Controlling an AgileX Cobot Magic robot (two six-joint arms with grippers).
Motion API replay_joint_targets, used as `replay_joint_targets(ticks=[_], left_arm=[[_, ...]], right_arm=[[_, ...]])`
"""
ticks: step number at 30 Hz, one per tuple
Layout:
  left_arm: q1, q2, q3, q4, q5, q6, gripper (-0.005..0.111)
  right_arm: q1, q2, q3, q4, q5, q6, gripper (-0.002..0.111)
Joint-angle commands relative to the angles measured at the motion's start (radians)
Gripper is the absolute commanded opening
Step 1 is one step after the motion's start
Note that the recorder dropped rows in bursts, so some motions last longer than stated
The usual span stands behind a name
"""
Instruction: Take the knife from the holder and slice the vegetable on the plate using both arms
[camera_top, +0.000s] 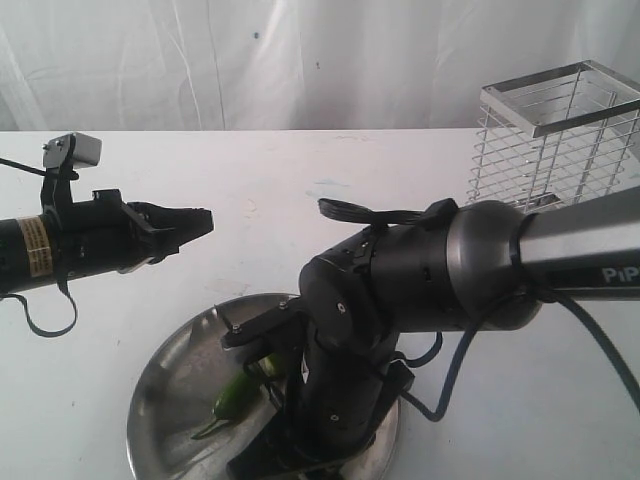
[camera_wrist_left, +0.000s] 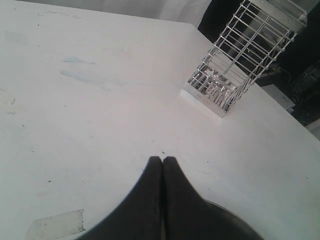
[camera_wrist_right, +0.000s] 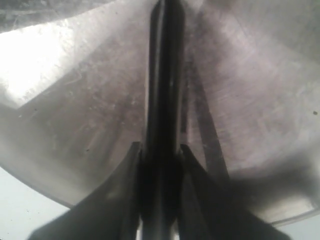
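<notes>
step: slicing | right gripper (camera_wrist_right: 160, 152) pinches knife (camera_wrist_right: 164, 75) over plate (camera_top: 165, 385) | left gripper (camera_wrist_left: 162, 161) pressed together, empty | next: steady vegetable (camera_top: 237, 393), cut

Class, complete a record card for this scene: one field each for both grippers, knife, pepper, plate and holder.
plate: round, shiny steel
holder: wire basket, upright, appears empty
knife: dark, extending over the plate
green pepper: lying on the plate beside the right gripper
right gripper: shut on the knife, down over the plate
left gripper: shut, empty, above the table
</notes>
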Motion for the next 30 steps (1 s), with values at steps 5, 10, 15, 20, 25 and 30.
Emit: replay_joint_targets(ticks=[5,10,15,20,25,30], left_arm=[[-0.005,-0.004,0.006,0.026,-0.012,0.001,0.0],[-0.005,0.0,0.006,0.047,-0.012,0.001,0.0],[-0.005,0.0,0.006,0.054,-0.012,0.001,0.0],[-0.005,0.0,0.006,0.071,-0.012,-0.002,0.0],[-0.038,0.0,0.006,0.092,0.028,-0.002,0.0],[-0.123,0.0,0.006,0.083,0.159,0.047,0.0]], right_arm=[[-0.009,-0.002,0.001,0.028,0.009,-0.005,0.0],[-0.009,-0.002,0.001,0.042,0.009,-0.007,0.0],[-0.009,-0.002,0.001,0.042,0.009,-0.007,0.0],[-0.009,-0.002,0.001,0.042,0.009,-0.007,0.0],[-0.009,-0.002,0.001,0.042,0.009,-0.007,0.0],[-0.009,-0.002,0.001,0.045,0.009,-0.006,0.0]])
